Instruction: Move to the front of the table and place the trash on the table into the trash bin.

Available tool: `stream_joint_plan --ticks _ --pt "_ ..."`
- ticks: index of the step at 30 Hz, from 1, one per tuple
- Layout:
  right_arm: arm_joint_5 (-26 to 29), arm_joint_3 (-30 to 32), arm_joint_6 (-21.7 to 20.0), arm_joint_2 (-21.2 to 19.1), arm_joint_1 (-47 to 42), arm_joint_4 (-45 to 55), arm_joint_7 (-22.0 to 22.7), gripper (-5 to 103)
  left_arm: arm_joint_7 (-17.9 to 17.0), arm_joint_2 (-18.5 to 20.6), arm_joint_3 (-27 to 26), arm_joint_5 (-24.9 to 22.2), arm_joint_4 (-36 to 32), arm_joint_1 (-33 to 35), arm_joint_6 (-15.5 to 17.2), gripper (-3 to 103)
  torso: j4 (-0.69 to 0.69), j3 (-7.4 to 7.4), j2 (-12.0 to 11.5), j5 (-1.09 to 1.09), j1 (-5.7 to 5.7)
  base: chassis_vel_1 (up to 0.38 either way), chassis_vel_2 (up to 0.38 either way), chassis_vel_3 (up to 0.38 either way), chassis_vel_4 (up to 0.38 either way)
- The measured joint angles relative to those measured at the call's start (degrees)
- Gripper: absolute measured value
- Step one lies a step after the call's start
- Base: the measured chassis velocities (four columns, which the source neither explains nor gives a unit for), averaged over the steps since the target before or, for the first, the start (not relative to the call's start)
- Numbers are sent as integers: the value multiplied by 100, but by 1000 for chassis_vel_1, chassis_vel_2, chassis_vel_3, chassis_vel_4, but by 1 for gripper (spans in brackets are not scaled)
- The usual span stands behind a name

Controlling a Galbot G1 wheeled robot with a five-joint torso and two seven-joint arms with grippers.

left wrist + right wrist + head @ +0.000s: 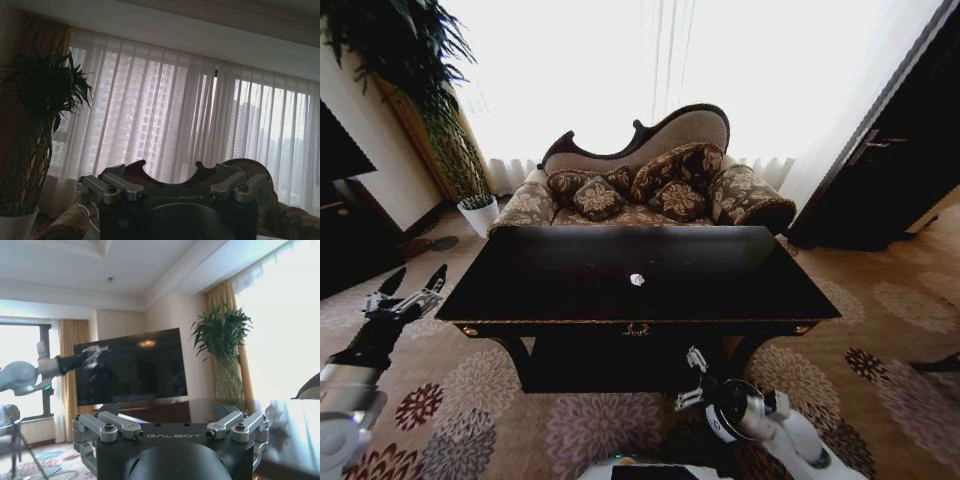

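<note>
The dark glossy table (560, 290) with gold edge trim stands straight ahead in the head view. One small crumpled white piece of trash (637, 279) lies near the middle of its top. My left gripper (413, 284) hangs open off the table's left end, well above the top and holding nothing. Low in front of the table's front edge, my right gripper (688, 378) is also open and empty. The right wrist view looks along the table top (210, 409) and shows the left gripper (92, 356) farther off. The trash bin is out of view.
A patterned sofa (650, 185) with cushions stands close behind the table. A white plant pot (478, 213) with a tall plant sits at the back left, and a dark door stands on the right. Floral carpet lies open on both sides.
</note>
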Motion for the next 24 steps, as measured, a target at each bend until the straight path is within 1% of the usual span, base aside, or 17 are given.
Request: stream_joint_plan --ticks 1,2,5,7,9,10,11,12,13,14,15,16,17,18,19,23,24 --pt "0 0 0 0 0 0 0 100 0 0 0 0 0 0 0 100 0 0 0 0 0 0 0 0 0" --pt "62 3 -47 -41 67 52 133 100 0 9 -12 0 -3 6 0 100 0 0 0 0 0 0 0 0 0" --pt "299 3 -243 -219 351 272 687 100 0 32 -60 -2 -8 54 0 100 0 0 0 0 0 0 0 0 0" --pt "332 4 -279 -248 398 309 771 100 1 33 -66 -2 -8 62 0 100 0 0 0 0 0 0 0 0 0" --pt "486 55 -597 -463 696 545 1384 100 11 42 -107 3 -5 111 -12 100 0 0 0 0 0 0 0 0 0" --pt "486 55 -597 -463 696 545 1384 100 11 42 -107 3 -5 111 -12 100 0 0 0 0 0 0 0 0 0" --pt "510 61 -679 -515 761 584 1550 100 12 44 -113 4 -1 114 -14 100 0 0 0 1 0 0 0 0 0" --pt "549 64 -801 -589 851 633 1800 100 14 49 -123 5 13 117 -17 100 0 0 0 1 0 0 0 0 0" --pt "678 18 -1085 -776 1053 706 2386 100 15 59 -143 10 42 119 -23 100 0 0 0 -1 0 0 0 0 0" --pt "794 -38 -1215 -885 1167 722 2685 100 15 62 -148 14 55 119 -26 100 0 0 0 1 0 0 0 0 0" --pt "794 -38 -1215 -885 1167 722 2685 100 15 62 -148 14 55 119 -26 100 0 0 0 1 0 0 0 0 0" --pt "933 -101 -1329 -1000 1286 726 2980 100 15 64 -154 17 65 119 -31 100 0 0 0 1 1 0 0 0 0" --pt "1191 -182 -1521 -1247 1502 726 3434 100 15 66 -154 22 79 114 -33 100 1 1 0 1 1 0 0 0 0" --pt "1334 -192 -1621 -1401 1601 721 3615 100 15 68 -142 33 92 105 -35 100 2 0 0 1 1 0 0 0 0" --pt "1334 -192 -1621 -1401 1601 721 3615 100 15 68 -142 33 92 105 -35 100 2 0 0 1 1 0 0 0 0" --pt "1628 -194 -1932 -1983 1950 607 3998 100 68 88 -107 275 270 77 -89 100 0 1 0 1 1 0 0 0 0" --pt "1628 -194 -1932 -1983 1950 607 3998 100 68 88 -107 275 270 77 -89 100 0 1 0 1 1 0 0 0 0"
